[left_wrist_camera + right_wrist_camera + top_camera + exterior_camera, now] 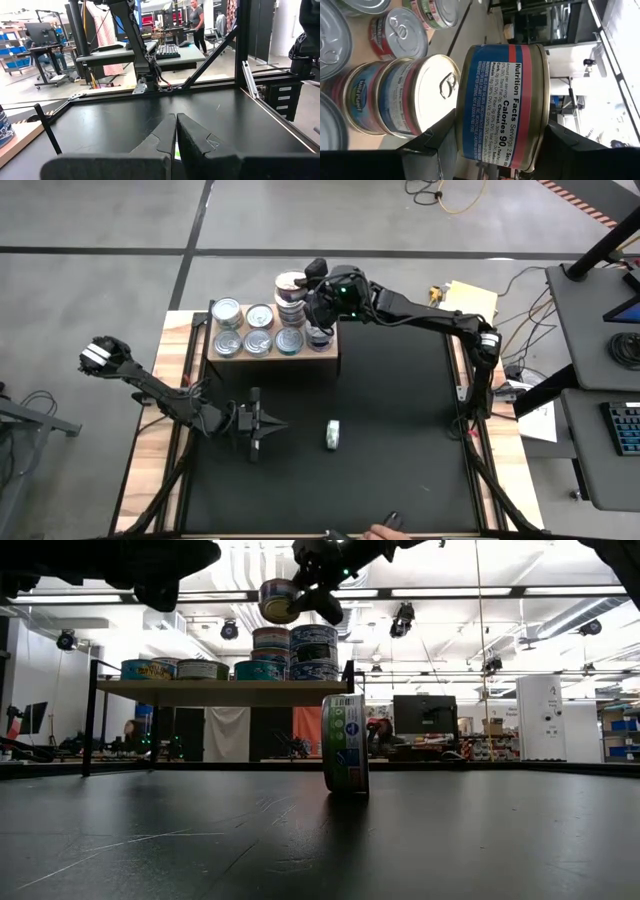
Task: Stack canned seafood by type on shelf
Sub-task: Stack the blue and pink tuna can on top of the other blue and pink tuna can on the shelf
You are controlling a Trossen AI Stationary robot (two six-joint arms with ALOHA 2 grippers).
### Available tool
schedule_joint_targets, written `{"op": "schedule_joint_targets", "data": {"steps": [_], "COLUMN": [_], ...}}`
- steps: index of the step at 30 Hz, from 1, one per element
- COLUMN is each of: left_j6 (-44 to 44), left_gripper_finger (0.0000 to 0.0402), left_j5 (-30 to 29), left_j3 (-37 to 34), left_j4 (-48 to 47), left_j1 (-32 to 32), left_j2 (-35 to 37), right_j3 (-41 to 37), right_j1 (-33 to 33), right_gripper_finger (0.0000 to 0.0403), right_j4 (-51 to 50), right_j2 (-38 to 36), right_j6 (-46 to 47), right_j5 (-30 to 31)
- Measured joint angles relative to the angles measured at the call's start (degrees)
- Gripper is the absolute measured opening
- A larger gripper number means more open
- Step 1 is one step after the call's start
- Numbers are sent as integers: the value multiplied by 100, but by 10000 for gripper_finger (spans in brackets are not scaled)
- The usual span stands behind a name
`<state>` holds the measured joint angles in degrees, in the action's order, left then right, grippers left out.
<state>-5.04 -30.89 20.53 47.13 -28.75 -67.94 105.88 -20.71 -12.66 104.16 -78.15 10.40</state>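
A lone can (332,434) stands on its edge in the middle of the black surface (400,470), nearer the front edge than the back — in the low view its green-and-white label faces sideways (346,756).

Just left of it, the left tool (270,426) hangs low over the surface with its two fingers (162,140) pressed together, holding nothing. The left arm runs back toward the surface's left edge.

At the back-left corner sits the shelf (272,358), a light wooden stand. On its top lie several cans (258,330) in rows, silver lids up. Toward the shelf's right end the cans are piled up: the low view shows two stacks (296,652) side by side, with blue-and-white labels.

The right tool (318,286) hovers above the shelf's right end, its arm reaching in from the surface's right edge. It is clamped on a can — the held can (506,106), upright, shows a blue and red label with a nutrition panel, one dark finger (432,145) on each flat end. In the low view this can (279,601) hangs clear above the stacks, not touching them. Beside it in the right wrist view stands a stack with a pull-tab lid (436,85) on top.
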Motion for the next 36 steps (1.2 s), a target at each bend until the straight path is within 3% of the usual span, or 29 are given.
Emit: {"op": "schedule_joint_targets", "data": {"steps": [36], "left_j6": [0], "left_gripper_finger": [0], "left_j5": [0], "left_j3": [2], "left_j4": [2], "left_j1": [0], "left_j2": [0], "right_j3": [-120], "right_j1": [-70], "right_gripper_finger": [185], "right_j4": [-99], "right_j2": [0], "right_j6": [210], "right_j5": [-212]}}
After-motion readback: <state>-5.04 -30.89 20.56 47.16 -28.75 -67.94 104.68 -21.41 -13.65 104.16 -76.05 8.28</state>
